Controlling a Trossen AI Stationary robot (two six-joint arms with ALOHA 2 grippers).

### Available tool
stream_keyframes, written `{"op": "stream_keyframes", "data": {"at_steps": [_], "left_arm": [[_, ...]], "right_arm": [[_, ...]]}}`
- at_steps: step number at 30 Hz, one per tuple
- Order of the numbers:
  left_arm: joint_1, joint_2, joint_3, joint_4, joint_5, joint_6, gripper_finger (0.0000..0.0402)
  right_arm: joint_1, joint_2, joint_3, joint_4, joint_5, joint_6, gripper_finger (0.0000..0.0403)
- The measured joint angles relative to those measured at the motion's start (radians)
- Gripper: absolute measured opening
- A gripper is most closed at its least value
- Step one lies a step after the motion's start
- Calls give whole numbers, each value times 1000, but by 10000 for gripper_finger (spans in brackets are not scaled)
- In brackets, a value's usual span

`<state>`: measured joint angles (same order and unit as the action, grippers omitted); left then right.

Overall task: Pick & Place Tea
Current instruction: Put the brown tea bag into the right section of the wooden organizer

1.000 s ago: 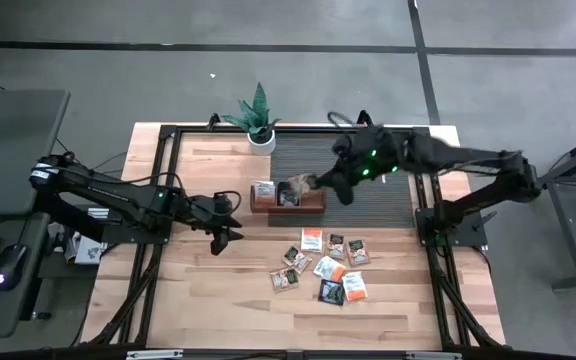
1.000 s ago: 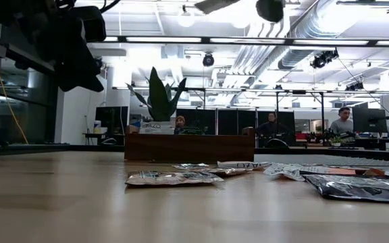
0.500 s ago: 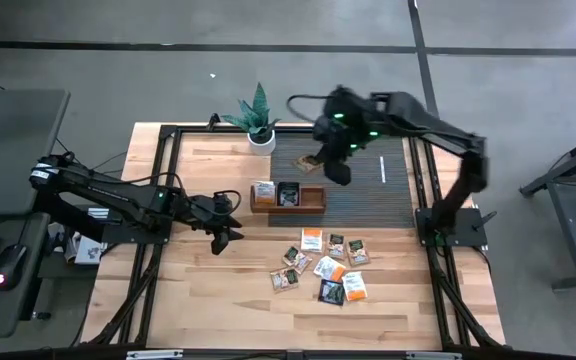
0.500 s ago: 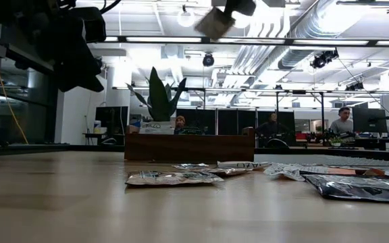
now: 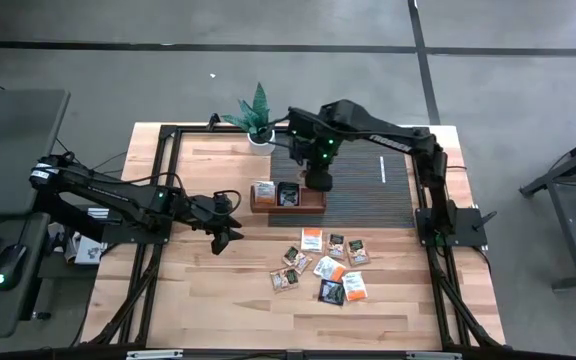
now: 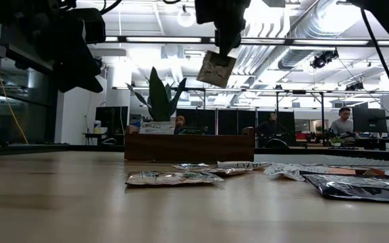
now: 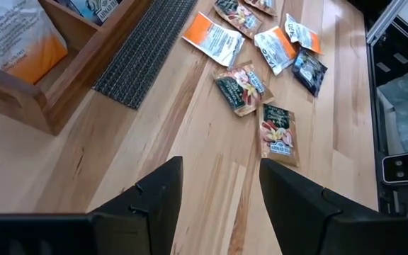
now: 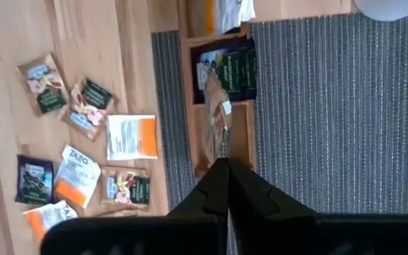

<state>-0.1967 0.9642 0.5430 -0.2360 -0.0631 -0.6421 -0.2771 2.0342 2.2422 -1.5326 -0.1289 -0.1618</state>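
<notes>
A brownish tea sachet (image 6: 216, 68) hangs above the long wooden tray (image 5: 288, 198), with my right gripper (image 6: 225, 48) shut on it. The right wrist view shows the sachet (image 8: 216, 113) edge-on over the tray (image 8: 190, 106), where dark sachets (image 8: 231, 71) stand in one compartment. Several loose tea sachets (image 5: 323, 265) lie flat on the wood nearer the front. My left gripper (image 5: 222, 238) waits open left of them, above bare wood (image 7: 222, 177). My right gripper pinches the sachet's upper edge (image 8: 220, 145) between its two fingertips (image 6: 228, 37). The fingers come from above, pointing down. The sachet hangs tilted below them, lifted clear of the tray.
A potted plant (image 5: 256, 120) stands behind the tray's left end. A dark ribbed mat (image 5: 368, 190) lies under and to the right of the tray. Black frame rails (image 5: 168, 200) run along both sides of the table. People sit in the room beyond (image 6: 343, 121).
My right gripper has tipped from nearly level to pointing down. It has swung a little toward the table's left over the tray and come lower. The sachet has come down with it and now hangs in the low view.
</notes>
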Motion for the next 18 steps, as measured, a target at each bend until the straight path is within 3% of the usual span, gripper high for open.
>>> {"op": "stream_keyframes", "data": {"at_steps": [9,18], "left_arm": [[0,0,0,0,0,-3,185],[0,0,0,-3,-3,-17,185]], "right_arm": [[-10,12,0,-17,63,-42,0],[-16,103,-1,-33,72,-79,0]]}}
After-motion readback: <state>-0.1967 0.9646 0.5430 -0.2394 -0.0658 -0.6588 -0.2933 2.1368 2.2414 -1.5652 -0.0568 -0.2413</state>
